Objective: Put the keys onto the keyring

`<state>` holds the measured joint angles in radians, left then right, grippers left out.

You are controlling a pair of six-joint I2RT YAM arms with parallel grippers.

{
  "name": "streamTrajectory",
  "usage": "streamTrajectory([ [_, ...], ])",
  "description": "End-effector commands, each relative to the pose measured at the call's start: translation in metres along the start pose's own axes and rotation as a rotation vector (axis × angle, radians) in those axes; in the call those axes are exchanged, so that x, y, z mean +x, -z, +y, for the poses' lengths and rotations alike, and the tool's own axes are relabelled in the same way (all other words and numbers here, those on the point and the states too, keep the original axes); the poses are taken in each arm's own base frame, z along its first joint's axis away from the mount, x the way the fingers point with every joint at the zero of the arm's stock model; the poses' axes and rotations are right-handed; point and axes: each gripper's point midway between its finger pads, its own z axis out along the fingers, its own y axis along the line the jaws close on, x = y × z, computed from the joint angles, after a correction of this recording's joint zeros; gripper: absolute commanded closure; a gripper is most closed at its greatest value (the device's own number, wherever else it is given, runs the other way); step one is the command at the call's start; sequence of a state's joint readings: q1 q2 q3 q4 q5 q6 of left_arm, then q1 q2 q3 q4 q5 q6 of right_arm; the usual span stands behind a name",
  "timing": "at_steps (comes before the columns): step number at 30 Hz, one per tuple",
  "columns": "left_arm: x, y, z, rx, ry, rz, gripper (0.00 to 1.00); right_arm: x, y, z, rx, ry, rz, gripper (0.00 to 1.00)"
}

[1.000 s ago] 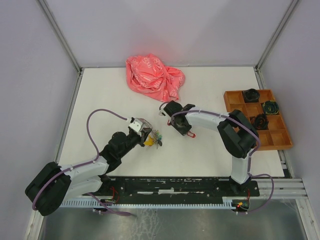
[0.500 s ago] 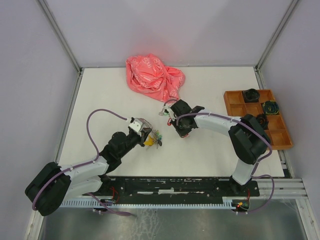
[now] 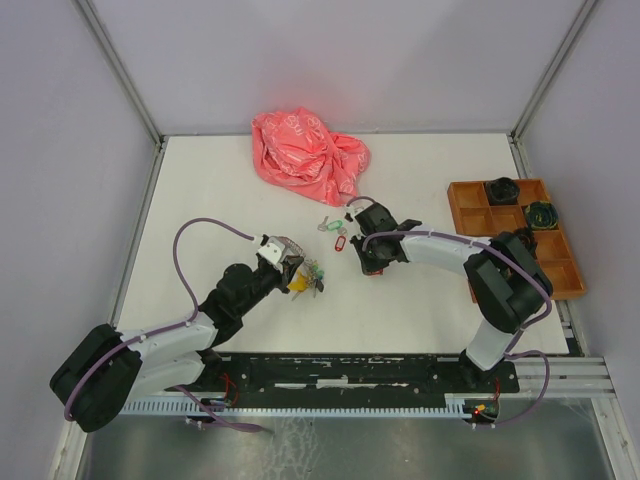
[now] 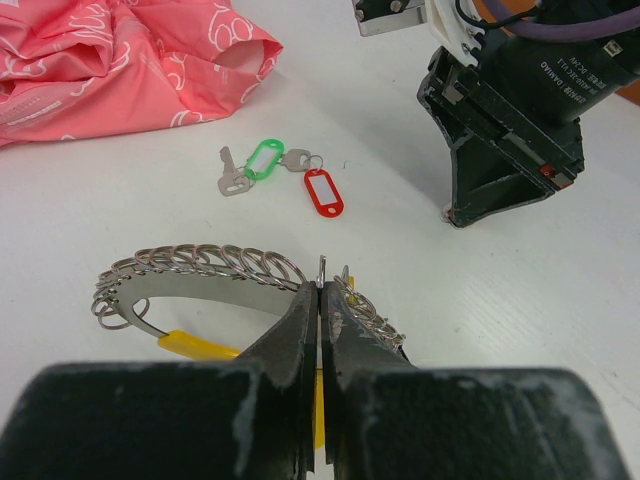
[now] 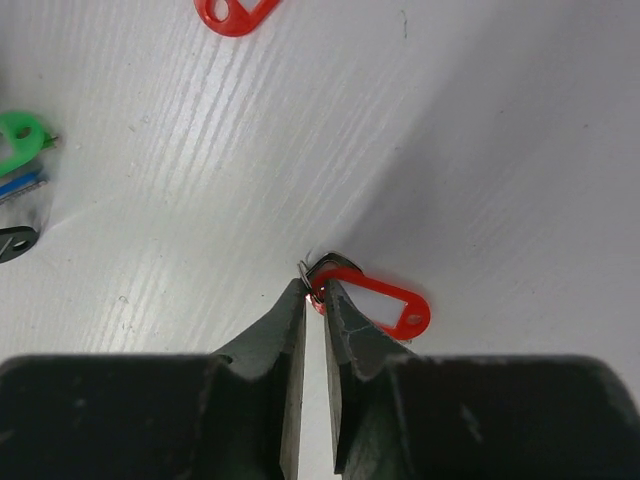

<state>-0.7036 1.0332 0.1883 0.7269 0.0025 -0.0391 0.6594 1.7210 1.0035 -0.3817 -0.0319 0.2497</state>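
While left hand [image 4: 320, 296] clamps thin wire keyring [image 4: 200, 268], right hand [image 5: 315, 288] slightly parted at red-tagged key [image 5: 385, 305].

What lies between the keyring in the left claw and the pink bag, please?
A green-tagged key and a red-tagged key lie there, side by side; the left wrist view shows them best.

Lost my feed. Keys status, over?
Left gripper shut on the keyring. Right gripper slightly open, tips at a red-tagged key on the table. Green-tagged key and second red-tagged key loose nearby. Pink bag behind, not in the way.
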Motion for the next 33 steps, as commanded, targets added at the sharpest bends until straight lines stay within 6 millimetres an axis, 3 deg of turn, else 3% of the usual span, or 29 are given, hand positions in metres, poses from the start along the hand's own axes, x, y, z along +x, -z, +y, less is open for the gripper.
streamTrajectory([
  [1, -0.032, -0.004, -0.001, 0.004, -0.006, -0.104, 0.97, -0.015, 0.01, -0.003, 0.027, -0.025, -0.047, 0.78],
  [12, -0.033, -0.004, -0.002, 0.006, -0.007, -0.104, 0.97, -0.023, 0.018, 0.003, 0.005, -0.016, -0.019, 0.69],
  [24, -0.032, -0.005, -0.003, 0.012, -0.008, -0.101, 0.97, -0.021, 0.025, 0.002, -0.014, 0.16, 0.099, 0.64],
  [33, -0.031, -0.006, -0.003, 0.016, -0.007, -0.095, 0.97, -0.023, 0.013, 0.003, -0.037, 0.213, 0.165, 0.63],
])
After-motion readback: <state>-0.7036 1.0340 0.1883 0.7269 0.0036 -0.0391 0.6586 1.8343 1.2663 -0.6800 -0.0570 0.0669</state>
